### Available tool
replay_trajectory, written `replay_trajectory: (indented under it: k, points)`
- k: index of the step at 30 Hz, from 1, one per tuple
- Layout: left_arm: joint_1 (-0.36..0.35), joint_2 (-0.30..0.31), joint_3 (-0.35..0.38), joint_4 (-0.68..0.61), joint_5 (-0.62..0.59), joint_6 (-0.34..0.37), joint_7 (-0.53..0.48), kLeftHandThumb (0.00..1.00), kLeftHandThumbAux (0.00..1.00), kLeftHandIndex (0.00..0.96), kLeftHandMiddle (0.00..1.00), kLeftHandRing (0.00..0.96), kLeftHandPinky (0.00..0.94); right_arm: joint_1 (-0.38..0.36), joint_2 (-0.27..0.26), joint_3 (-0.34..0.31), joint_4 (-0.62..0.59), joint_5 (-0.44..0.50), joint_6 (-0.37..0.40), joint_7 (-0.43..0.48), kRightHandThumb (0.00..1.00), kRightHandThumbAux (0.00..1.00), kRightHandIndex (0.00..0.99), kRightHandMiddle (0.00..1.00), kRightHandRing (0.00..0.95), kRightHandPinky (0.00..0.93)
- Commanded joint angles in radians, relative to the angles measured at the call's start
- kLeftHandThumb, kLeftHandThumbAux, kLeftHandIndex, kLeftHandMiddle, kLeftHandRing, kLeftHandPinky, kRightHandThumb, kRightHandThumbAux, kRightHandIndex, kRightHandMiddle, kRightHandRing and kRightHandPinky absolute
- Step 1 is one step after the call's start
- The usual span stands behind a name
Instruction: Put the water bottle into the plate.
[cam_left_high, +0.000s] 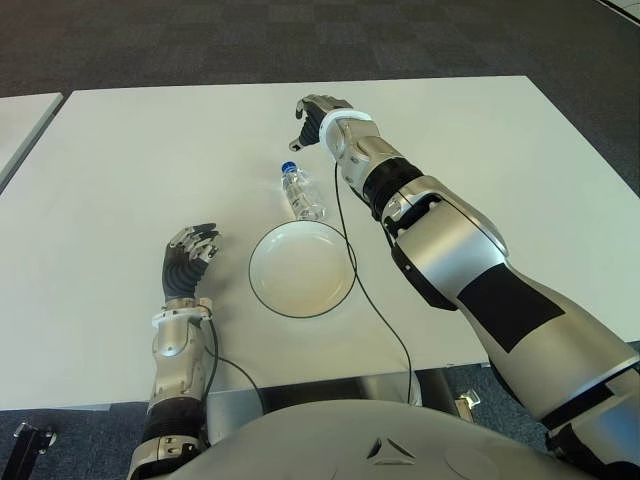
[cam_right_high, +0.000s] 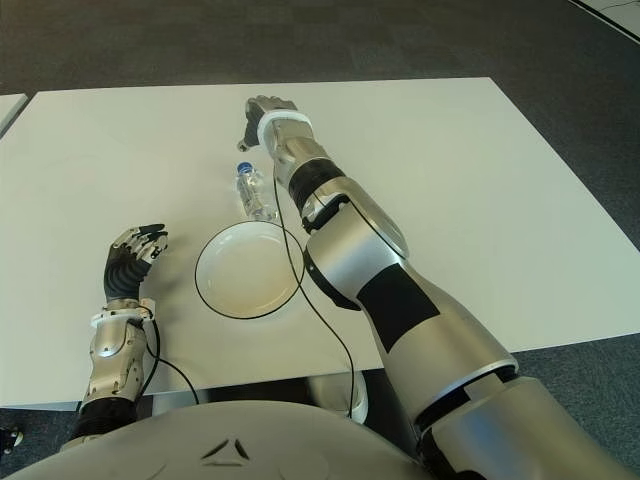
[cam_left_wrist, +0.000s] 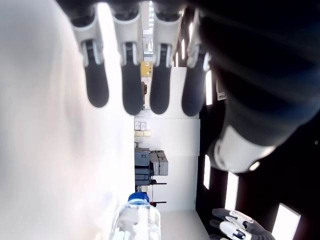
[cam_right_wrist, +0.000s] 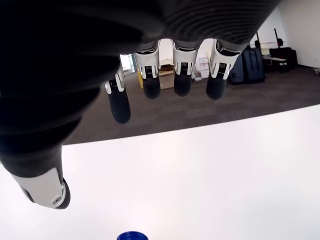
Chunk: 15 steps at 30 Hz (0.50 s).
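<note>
Bottle (cam_left_high: 302, 192) on its side on the table (cam_left_high: 120, 180), just beyond the plate (cam_left_high: 302, 269).
My right hand (cam_left_high: 318, 117) hovers past its blue cap, fingers loose, empty; my left hand (cam_left_high: 189, 258) shows left of the plate, fingers apart.

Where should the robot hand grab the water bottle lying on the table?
Probably around its clear middle, coming down from above. The water bottle lies on its side, blue cap pointing away from the plate, so its round body is open on both long sides. The right robot hand hangs open just beyond the cap, nearest for that.
</note>
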<state>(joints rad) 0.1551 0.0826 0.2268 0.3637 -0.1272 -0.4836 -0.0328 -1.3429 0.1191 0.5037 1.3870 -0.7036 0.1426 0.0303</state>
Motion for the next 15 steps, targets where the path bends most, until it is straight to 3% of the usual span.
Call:
replay_trajectory:
  k: [1,8,15]
  points:
    - [-0.019,0.002,0.005,0.025,0.013,-0.006,0.013,0.692,0.725,0.410,0.333,0.342,0.380,-0.022,0.047,0.009,0.005,-0.004,0.008,0.010,0.159,0.614,0.151,0.000,0.000,0.000]
    - [-0.027,-0.002,0.008,0.033,0.004,-0.009,0.007,0.694,0.724,0.410,0.331,0.338,0.376,-0.019,0.058,0.034,0.008,-0.018,0.034,0.039,0.113,0.607,0.072,0.000,0.000,0.000]
    - [-0.028,-0.004,0.009,0.034,0.010,-0.018,0.016,0.697,0.724,0.411,0.333,0.330,0.357,0.004,0.105,0.101,0.015,-0.069,0.117,0.076,0.018,0.553,0.006,0.000,0.000,0.000]
